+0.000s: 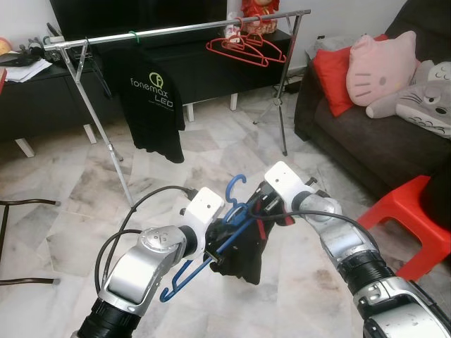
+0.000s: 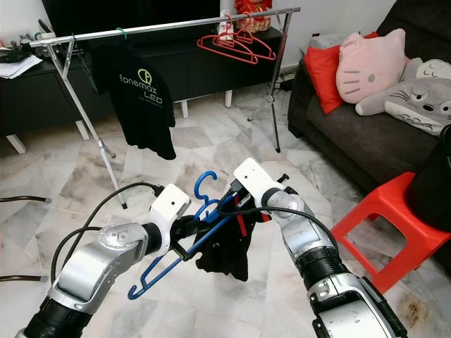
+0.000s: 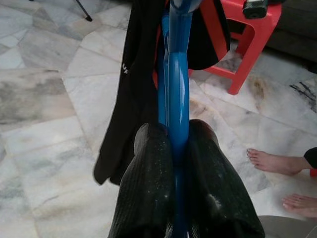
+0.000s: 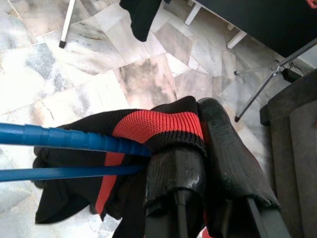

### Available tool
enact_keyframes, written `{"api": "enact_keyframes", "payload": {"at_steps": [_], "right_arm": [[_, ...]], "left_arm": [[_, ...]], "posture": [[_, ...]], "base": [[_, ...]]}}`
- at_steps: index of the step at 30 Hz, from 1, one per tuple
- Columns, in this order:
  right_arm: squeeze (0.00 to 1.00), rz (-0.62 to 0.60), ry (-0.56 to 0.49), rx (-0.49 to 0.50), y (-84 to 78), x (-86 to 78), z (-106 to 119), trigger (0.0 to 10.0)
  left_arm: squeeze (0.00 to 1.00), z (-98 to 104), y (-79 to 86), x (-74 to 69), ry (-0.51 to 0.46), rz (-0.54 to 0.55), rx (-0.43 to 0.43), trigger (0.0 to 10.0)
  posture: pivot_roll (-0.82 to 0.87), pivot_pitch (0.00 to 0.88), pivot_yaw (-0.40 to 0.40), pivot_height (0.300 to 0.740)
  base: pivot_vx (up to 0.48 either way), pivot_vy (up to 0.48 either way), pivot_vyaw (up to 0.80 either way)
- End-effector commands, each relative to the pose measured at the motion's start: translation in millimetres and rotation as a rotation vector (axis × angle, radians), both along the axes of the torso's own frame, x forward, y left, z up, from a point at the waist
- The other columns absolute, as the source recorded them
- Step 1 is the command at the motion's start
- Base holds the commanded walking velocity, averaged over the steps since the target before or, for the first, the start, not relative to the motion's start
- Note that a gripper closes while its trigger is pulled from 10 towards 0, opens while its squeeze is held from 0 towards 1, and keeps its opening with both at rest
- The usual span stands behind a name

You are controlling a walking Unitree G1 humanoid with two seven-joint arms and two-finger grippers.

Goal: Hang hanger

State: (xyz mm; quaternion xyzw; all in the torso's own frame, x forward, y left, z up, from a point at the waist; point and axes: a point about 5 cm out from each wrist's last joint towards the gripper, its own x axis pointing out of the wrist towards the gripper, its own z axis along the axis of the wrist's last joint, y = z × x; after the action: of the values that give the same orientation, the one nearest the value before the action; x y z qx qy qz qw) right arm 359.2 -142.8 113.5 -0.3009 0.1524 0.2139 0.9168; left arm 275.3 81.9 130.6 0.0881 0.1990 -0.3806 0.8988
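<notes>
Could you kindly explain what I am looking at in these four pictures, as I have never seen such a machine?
It is a humanoid robot in a living room. The top two pictures come from cameras on its head, looking down at its two silver arms. The lower two come from cameras on its wrists, looking along each hand's black fingers. The left hand is shut on a blue hanger. The right hand grips a black and red garment that drapes over that hanger. Ahead stands a metal rack holding a black shirt and red hangers. A sofa and a red stool are on the right.
</notes>
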Motion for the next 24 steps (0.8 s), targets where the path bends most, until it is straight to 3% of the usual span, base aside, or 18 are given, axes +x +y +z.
{"api": "enact_keyframes", "payload": {"at_steps": [1,8,15,21,24], "right_arm": [[0.00,0.046,-0.063,0.004,5.8,2.3,14,10.0],[0.00,0.116,-0.086,0.007,16.9,-0.6,29,10.0],[0.00,0.190,-0.093,0.000,32.9,-13.0,40,10.0],[0.00,0.237,-0.075,0.041,38.5,-21.3,42,10.0],[0.00,0.280,-0.083,0.014,40.7,-26.9,48,10.0]], "left_arm": [[0.00,4,-5.5,-3.8,-0.007,-0.035,-0.012,10.0],[0.00,3,-6.6,3.0,-0.006,0.012,-0.037,10.0],[0.00,0,-4.2,5.3,0.000,0.038,-0.023,10.0],[0.00,0,-5.3,6.0,0.001,0.039,-0.030,10.0],[0.00,-1,-5.1,7.5,0.001,0.047,-0.035,10.0]], "posture": [[-0.04,0.000,-0.050,0.740],[-0.04,0.000,-0.048,0.740],[-0.05,0.000,-0.052,0.740],[-0.05,0.000,-0.052,0.740],[-0.06,0.000,-0.051,0.740]], "base": [[0.000,0.000,0.00],[0.000,0.000,0.00],[0.000,0.000,0.00],[0.000,0.000,0.00],[0.000,0.000,0.00]]}}
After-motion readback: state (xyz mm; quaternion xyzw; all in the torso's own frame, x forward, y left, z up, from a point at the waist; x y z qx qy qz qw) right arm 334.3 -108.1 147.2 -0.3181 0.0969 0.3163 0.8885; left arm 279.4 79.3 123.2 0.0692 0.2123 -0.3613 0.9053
